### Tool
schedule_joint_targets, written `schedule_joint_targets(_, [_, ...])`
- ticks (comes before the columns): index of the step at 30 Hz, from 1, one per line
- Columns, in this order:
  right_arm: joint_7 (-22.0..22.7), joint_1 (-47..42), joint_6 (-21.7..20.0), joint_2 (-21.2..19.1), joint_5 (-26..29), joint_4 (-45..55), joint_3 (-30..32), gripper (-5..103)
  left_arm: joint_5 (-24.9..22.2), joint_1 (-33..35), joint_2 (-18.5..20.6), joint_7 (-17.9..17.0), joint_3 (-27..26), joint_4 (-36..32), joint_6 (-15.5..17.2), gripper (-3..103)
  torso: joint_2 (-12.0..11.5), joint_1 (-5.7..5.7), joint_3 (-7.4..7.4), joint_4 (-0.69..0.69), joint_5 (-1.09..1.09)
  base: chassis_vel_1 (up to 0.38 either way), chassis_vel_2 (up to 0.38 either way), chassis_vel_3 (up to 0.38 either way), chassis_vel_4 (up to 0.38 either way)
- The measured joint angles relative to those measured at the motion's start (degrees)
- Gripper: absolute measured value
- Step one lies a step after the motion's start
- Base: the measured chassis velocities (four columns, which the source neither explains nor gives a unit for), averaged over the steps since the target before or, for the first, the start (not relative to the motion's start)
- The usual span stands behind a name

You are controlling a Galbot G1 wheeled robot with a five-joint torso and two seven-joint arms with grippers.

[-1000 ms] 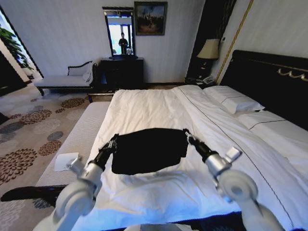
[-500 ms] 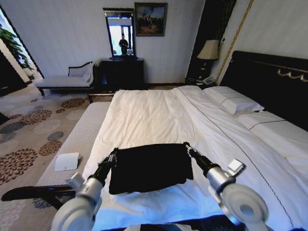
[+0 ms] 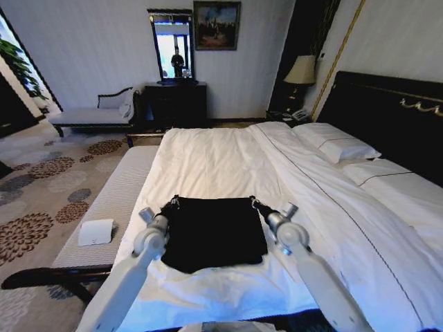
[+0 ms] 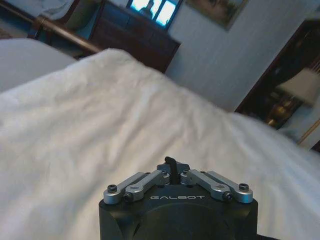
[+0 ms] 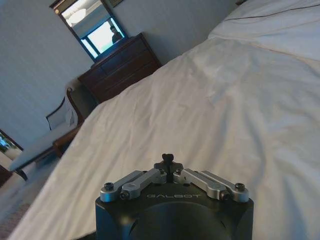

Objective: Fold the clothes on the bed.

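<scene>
The clothes, a black garment, lie as a flat rectangle on the white bed near its foot. My left gripper is at the garment's far left corner and my right gripper at its far right corner. In the left wrist view the left gripper is shut, with a small black tuft of fabric pinched at its tips above the white duvet. The right wrist view has the right gripper shut on a similar black tuft. The shirt's lettering is hidden.
A grey bench runs along the bed's left side with a white paper on it. Pillows and the dark headboard are at the right. A dark dresser and a chaise stand at the far wall.
Both grippers drew the garment's edge toward me, then pushed it away again and came closer together. Both arms now reach out lower, and the garment lies flatter and narrower.
</scene>
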Motion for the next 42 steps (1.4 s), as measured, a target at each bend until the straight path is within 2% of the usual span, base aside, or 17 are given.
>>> schedule_joint_targets(6, [-2.62, 4.75, 2.45, 2.43, -5.01, -8.78, -2.41, 0, 1.79, -5.65, -2.81, 1.67, 1.57, 7.85, -0.77, 4, 0.0, -0.01, 0.0, 0.01, 0.0, 0.0, 0.0, 0.0, 0.0])
schedule_joint_targets(9, [-3.57, 8.33, 4.71, 4.52, -7.85, -14.12, -2.97, 0, 2.66, -11.14, -5.51, 3.01, 2.38, 14.33, -1.63, 4, 0.0, 0.0, -0.01, -0.01, 0.0, 0.0, 0.0, 0.0, 0.0])
schedule_joint_targets(15, [-4.3, 10.4, 7.45, 6.01, -11.79, -18.78, -2.87, 0, 3.54, -14.99, -7.49, 5.19, 3.11, 20.76, -2.81, 4, 0.0, -0.01, -0.01, 0.0, 0.0, 0.0, 0.0, 0.0, 0.0])
schedule_joint_targets(22, [-5.81, 7.6, 10.77, 7.04, -18.66, -19.68, -2.88, 0, 3.0, -14.04, -7.91, 8.66, 2.93, 22.64, -4.71, 4, 0.01, -0.02, -0.02, -0.01, 0.0, 0.0, 0.0, 0.0, 0.0])
schedule_joint_targets(26, [-8.01, 3.14, 14.5, 8.43, -26.18, -19.34, -2.15, 0, 5.3, -11.56, -8.43, 10.39, 2.11, 22.89, -6.57, 4, 0.01, -0.03, -0.02, -0.01, 0.01, 0.0, 0.0, 0.0, 0.0])
schedule_joint_targets(27, [-8.01, 3.14, 14.5, 8.43, -26.18, -19.34, -2.15, 0, 5.3, -11.56, -8.43, 10.39, 2.11, 22.89, -6.57, 4, 0.01, -0.03, -0.02, -0.01, 0.01, 0.0, 0.0, 0.0, 0.0])
schedule_joint_targets(30, [-9.44, 0.19, 18.52, 9.02, -31.32, -18.56, -1.1, 0, 7.71, -9.51, -8.62, 11.33, 1.62, 22.19, -7.88, 4, 0.01, -0.03, -0.03, 0.0, 0.01, 0.0, 0.0, 0.0, 0.0])
schedule_joint_targets(32, [-9.61, -0.36, 19.23, 9.13, -32.19, -18.31, -0.88, 0, 8.17, -8.99, -8.79, 11.49, 1.44, 22.1, -8.05, 4, 0.02, -0.03, -0.03, 0.0, 0.01, 0.0, 0.0, 0.0, 0.0])
schedule_joint_targets(36, [-10.21, -3.07, 23.53, 9.82, -38.61, -17.49, -0.1, 0, 11.8, -6.79, -9.92, 13.22, 0.52, 22.1, -10.64, 4, 0.01, -0.03, -0.03, 0.0, 0.0, 0.0, 0.0, 0.0, 0.0])
schedule_joint_targets(42, [-11.29, -6.38, 26.02, 10.15, -44.85, -15.85, 1.37, 0, 14.22, -3.86, -9.53, 13.5, 0.86, 20.67, -12.73, 4, 0.01, -0.03, -0.03, 0.0, -0.01, 0.0, 0.0, 0.0, 0.0])
